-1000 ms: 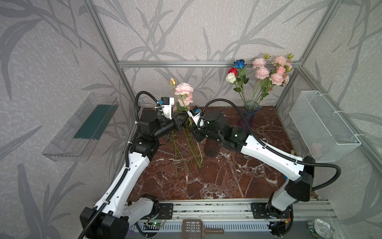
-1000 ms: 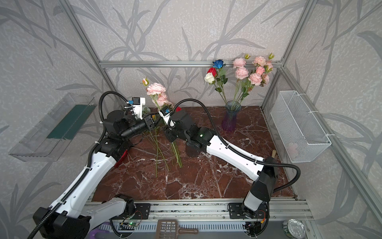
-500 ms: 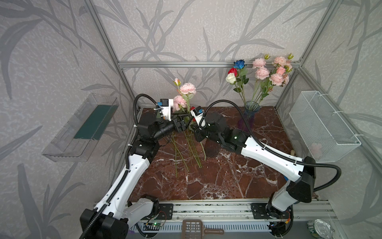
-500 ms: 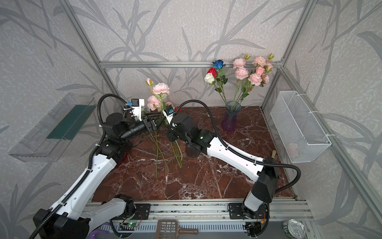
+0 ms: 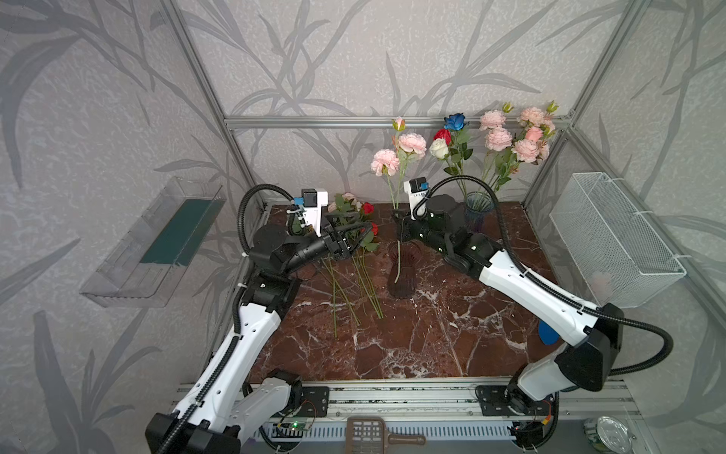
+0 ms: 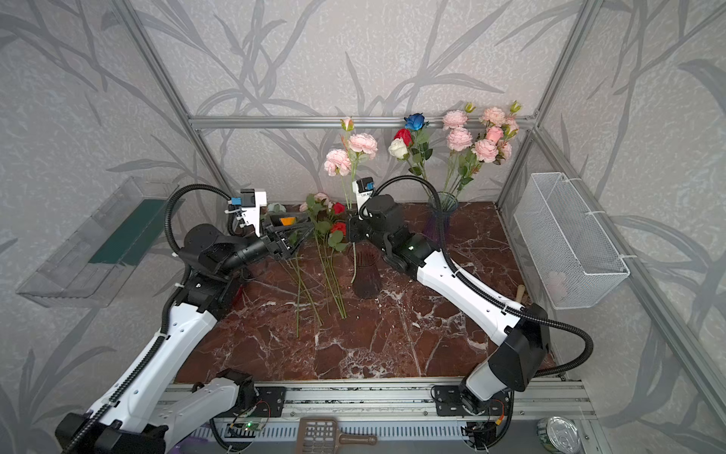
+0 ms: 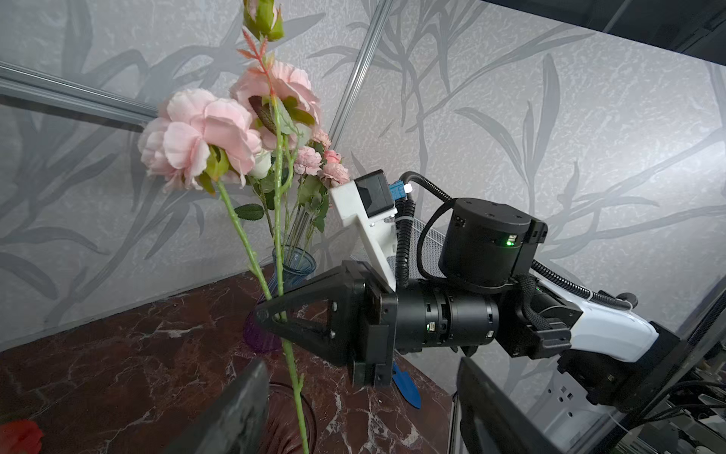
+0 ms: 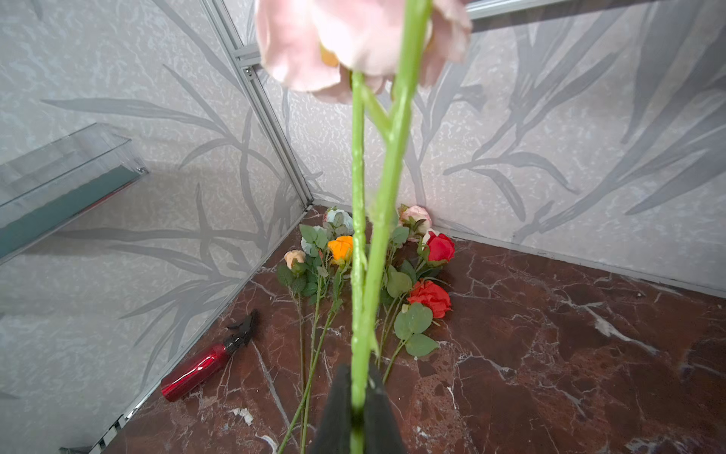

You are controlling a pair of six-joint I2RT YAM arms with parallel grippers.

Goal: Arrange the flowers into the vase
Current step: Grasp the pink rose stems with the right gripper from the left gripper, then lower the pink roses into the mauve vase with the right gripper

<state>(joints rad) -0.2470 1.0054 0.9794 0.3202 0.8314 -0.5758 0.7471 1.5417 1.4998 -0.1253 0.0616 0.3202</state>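
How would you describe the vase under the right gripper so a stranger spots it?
Start at the middle of the marble table, just below the right gripper. The dark ribbed vase there is still empty; the bluish vase at the back is packed with blooms.

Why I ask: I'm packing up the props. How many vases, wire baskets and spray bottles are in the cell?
vases: 2 (dark vase, blue vase)
wire basket: 1
red spray bottle: 1
total: 4
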